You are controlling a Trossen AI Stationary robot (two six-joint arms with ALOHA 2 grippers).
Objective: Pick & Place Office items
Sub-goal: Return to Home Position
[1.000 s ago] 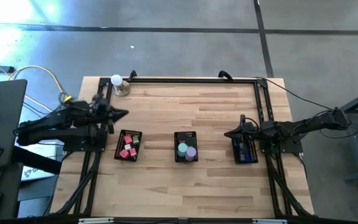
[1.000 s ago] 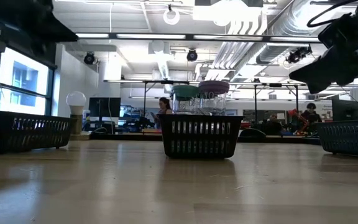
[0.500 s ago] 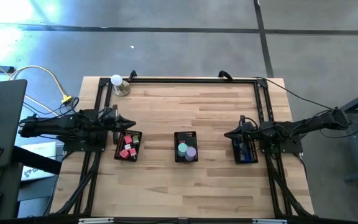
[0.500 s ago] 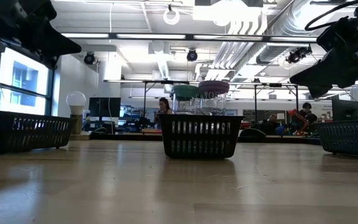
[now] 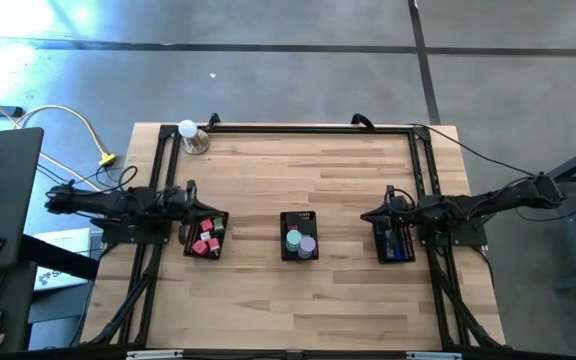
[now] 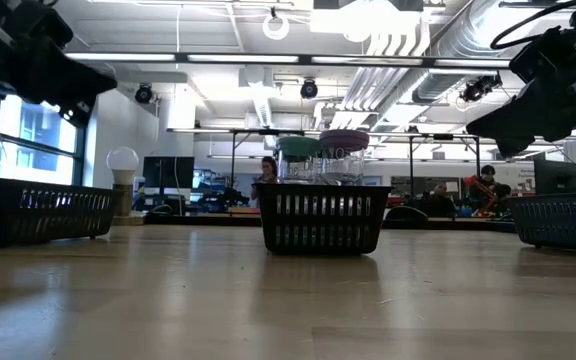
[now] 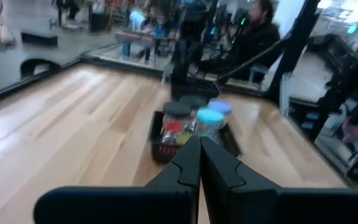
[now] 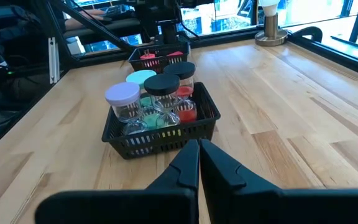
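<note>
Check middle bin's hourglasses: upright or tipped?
Upright: the hourglasses stand caps-up in the middle bin, seen from the right wrist.

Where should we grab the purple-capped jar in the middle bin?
By its cap, from straight above, probably. The purple-capped jar stands upright in a corner of the middle bin; mesh hides its lower body, and the teal-capped jar and black-capped jar crowd it, leaving the round cap and upper glass clear above the rim.

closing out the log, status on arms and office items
Left gripper shut, empty, by left tray. Right gripper shut, empty, by right tray. Office items sorted in three mesh trays, none loose. Nothing in the way.
</note>
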